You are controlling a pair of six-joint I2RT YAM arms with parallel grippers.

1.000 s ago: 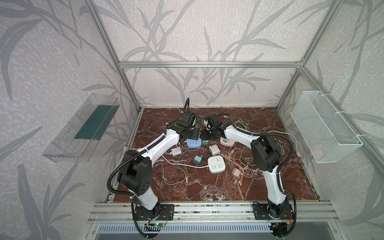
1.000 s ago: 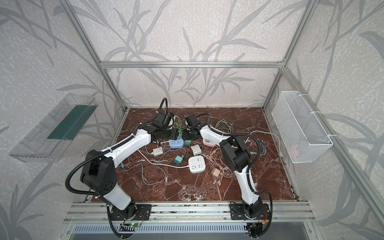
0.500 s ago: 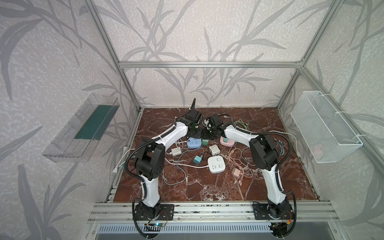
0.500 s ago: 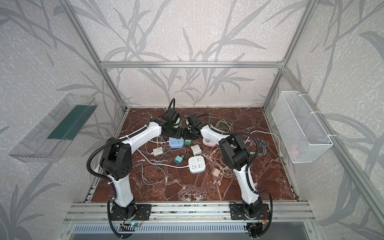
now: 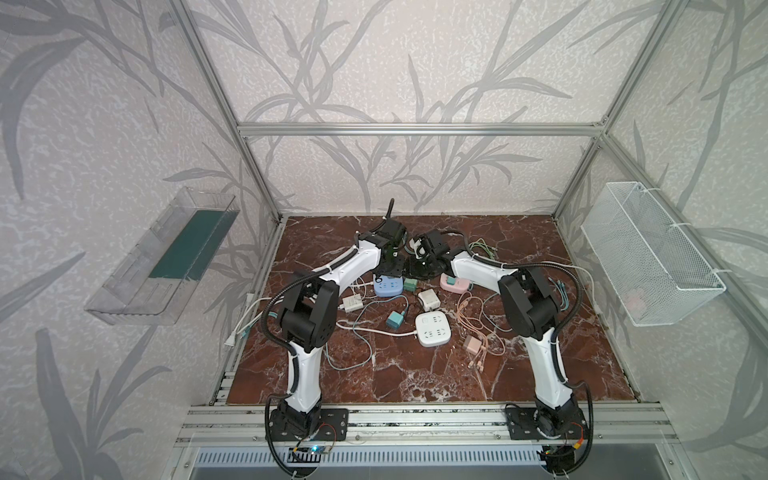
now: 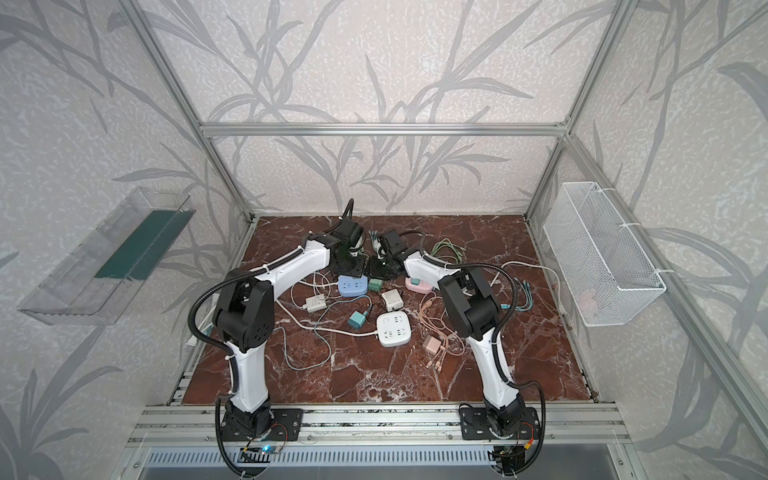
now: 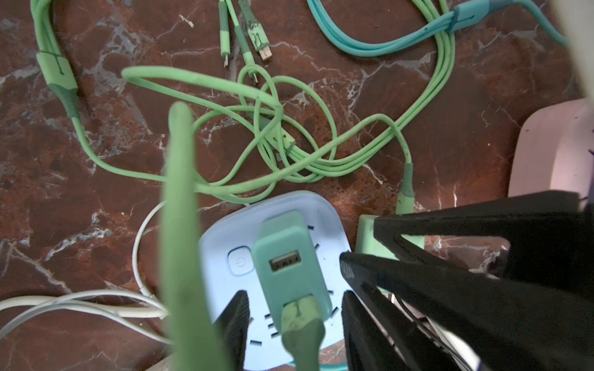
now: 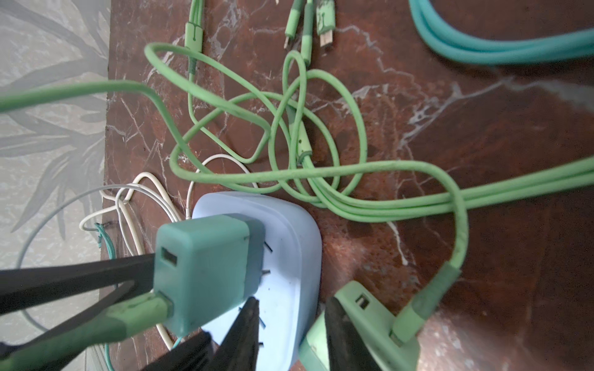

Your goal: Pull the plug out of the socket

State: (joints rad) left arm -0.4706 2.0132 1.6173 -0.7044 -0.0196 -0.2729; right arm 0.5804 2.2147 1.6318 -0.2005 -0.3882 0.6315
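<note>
Plug (image 7: 292, 266) upright in socket (image 7: 221, 244), left tool (image 7: 294, 294) astride it unclenched; right tool's (image 8: 292, 300) grip unclear.

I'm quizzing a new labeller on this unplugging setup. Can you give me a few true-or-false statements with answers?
1. A teal charger is plugged into the blue power strip. True.
2. The left pincer straddles the teal charger. True.
3. Both ports on the teal charger are empty. False: a green cable is plugged into one.
4. The white power strip has a charger plugged in. False: its top is bare.
5. The right pincer hovers over the white power strip. False: it is at the blue power strip's edge, beside a light green charger.
</note>
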